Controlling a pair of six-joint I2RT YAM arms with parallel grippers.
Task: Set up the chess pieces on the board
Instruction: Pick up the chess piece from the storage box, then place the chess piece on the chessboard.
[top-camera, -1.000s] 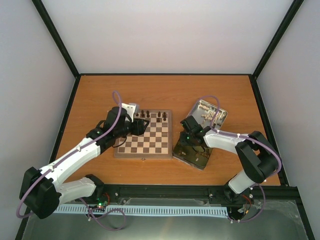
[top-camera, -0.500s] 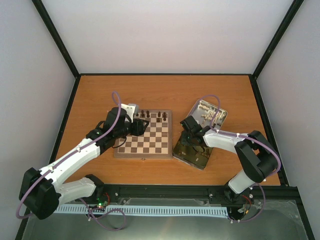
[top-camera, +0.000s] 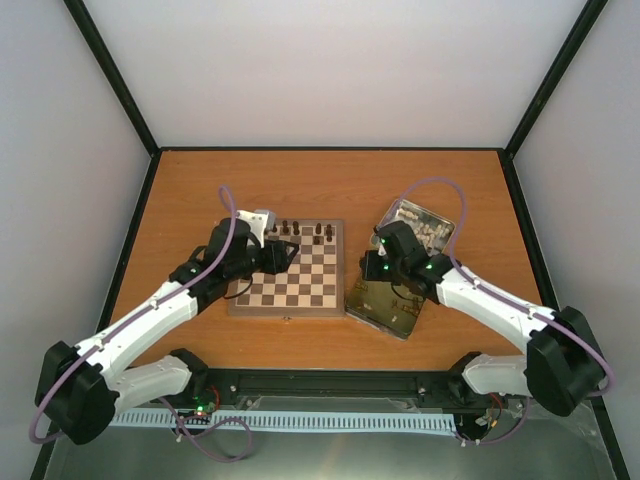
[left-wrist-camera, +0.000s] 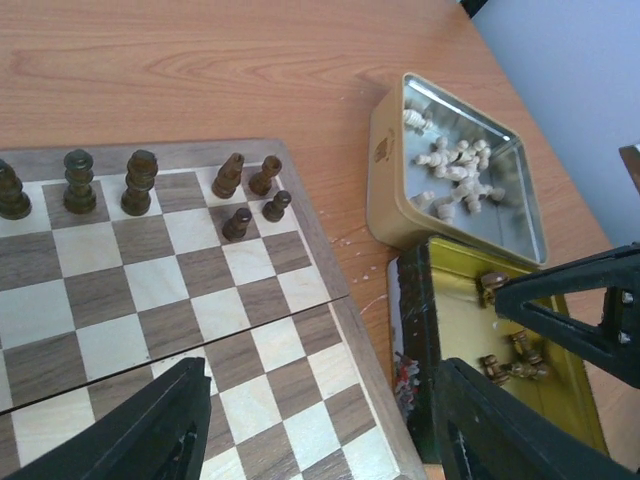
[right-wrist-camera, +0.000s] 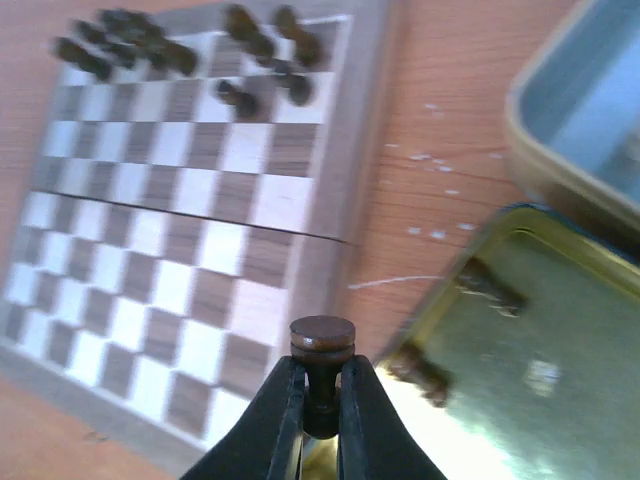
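Chess pieces (left-wrist-camera: 140, 180) in dark wood stand along the far rows of the board (top-camera: 290, 275), most squares there not yet filled. More dark ones lie in the gold tin (top-camera: 385, 305) touching the board's right edge, and cream ones fill the silver tin (left-wrist-camera: 455, 170) beyond it. The right claw (right-wrist-camera: 320, 385) is clamped on one dark piece (right-wrist-camera: 322, 340) by its thin neck, upright, just right of the board. The left claw (left-wrist-camera: 320, 375), jaws apart and holding nothing, hovers over the board's left part. To place this piece well, it should probably travel high above the standing pieces, come straight down onto the centre of a free far square, release only once its base sits flat, then rise vertically; neighbours look easy to topple.
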